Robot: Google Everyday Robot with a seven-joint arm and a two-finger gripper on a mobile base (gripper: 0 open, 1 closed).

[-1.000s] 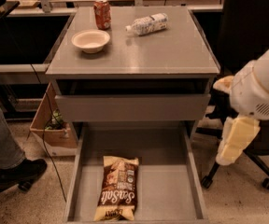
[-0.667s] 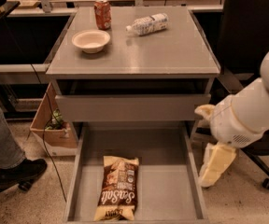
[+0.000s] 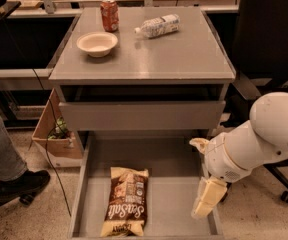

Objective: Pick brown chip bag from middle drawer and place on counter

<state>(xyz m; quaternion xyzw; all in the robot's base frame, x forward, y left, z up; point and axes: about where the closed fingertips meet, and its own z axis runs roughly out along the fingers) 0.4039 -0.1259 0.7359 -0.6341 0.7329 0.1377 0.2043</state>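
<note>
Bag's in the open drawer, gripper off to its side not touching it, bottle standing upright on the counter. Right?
No: the bottle lies on its side on the counter, per the camera view. Rest holds: the bag lies in the open drawer, and the gripper hangs by the drawer's right wall, clear of the bag.

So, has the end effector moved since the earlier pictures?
Yes: the end effector has come down and in toward the middle drawer, now over its right wall.

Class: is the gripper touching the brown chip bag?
Apart. The camera view shows the gripper at the middle drawer's right side, with bare floor between it and the brown chip bag.
</note>
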